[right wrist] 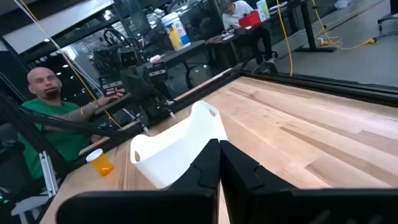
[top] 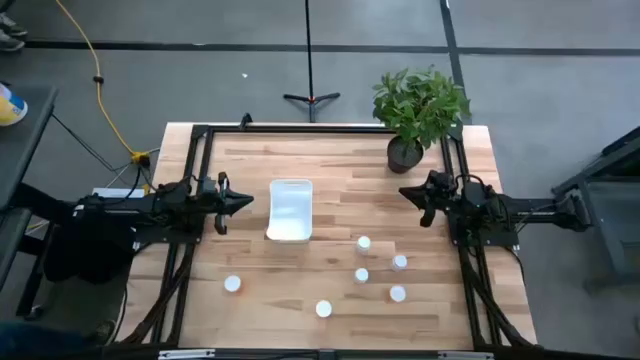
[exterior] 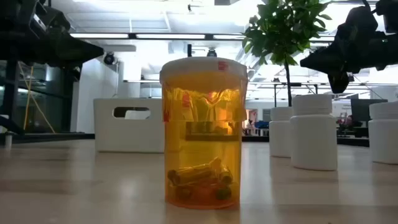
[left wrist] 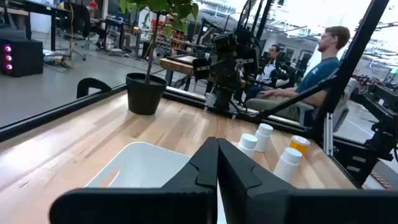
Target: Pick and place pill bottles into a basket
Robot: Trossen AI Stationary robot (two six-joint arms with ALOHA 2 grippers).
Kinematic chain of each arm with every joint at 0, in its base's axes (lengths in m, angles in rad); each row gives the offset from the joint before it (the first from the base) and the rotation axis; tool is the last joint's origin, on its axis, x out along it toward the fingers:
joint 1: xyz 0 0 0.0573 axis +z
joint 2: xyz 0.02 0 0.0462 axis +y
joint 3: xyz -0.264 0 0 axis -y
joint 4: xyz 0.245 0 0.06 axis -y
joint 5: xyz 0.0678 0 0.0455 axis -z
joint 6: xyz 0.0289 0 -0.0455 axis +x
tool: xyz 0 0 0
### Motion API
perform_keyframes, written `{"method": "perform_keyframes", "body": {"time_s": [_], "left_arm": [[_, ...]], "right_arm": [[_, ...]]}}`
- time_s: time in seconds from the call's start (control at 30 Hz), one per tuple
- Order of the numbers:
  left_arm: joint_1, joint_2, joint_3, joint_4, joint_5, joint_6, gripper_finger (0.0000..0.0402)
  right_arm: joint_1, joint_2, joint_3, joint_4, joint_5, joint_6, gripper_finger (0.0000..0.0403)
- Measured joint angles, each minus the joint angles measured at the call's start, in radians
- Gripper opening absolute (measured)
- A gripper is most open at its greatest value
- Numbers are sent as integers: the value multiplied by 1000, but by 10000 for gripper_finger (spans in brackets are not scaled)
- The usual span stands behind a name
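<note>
Six bottles (top: pixel 361 243): white caps up, loose on my tabletop (top: pixel 340 170); three are amber.
Basket (top: pixel 290 209): white, empty.
My end effectors: left (top: pixel 243 202) slightly open, right (top: pixel 408 190) pressed together.

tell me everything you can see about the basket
The basket is a small white rectangular bin with rounded corners, plastic by its look. It has a slot handle cut in one end wall, seen in the low view. It stands upright on the wooden table, left of centre, open side up. No bottle shows inside it. The left claw is beside it, apart from it.
</note>
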Motion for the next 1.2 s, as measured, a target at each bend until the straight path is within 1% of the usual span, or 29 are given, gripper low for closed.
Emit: {"method": "perform_keyframes", "body": {"time_s": [0.33, 0.4, 0.47, 0.53, 0.63, 0.73, 0.8, 0.87, 0.93, 1.03, 1.2], "left_arm": [[0, 0, 0, 4, 0, 0, 44], [0, 0, 0, 2, 0, 0, 46], [0, 0, 0, 3, -12, 1, 57], [0, 0, 0, 5, -26, -1, 82], [0, 0, 0, 6, -50, -15, 139], [0, 0, 0, 37, -66, -21, 194], [0, 0, 0, 86, -69, -38, 219], [0, 3, 8, 96, -71, -33, 234], [0, 18, 32, 79, -72, -11, 239], [0, 54, 76, 81, -73, 19, 235], [0, 141, 142, 74, -72, 27, 216]], "right_arm": [[0, 0, 0, 0, 19, -8, 3], [0, 0, 0, 2, 20, -51, 14], [0, 0, 0, 4, 23, -74, 36], [0, 0, 0, 8, 39, -67, 69], [0, 0, 0, 25, 70, -39, 131], [0, 0, 2, 62, 31, -42, 188], [0, 2, 11, 90, 15, -45, 210], [0, 2, 35, 93, 1, -63, 219], [0, 3, 68, 82, -10, -106, 220], [0, 29, 140, 35, -17, -171, 218], [0, 145, 290, -125, -90, -219, 218]]}}
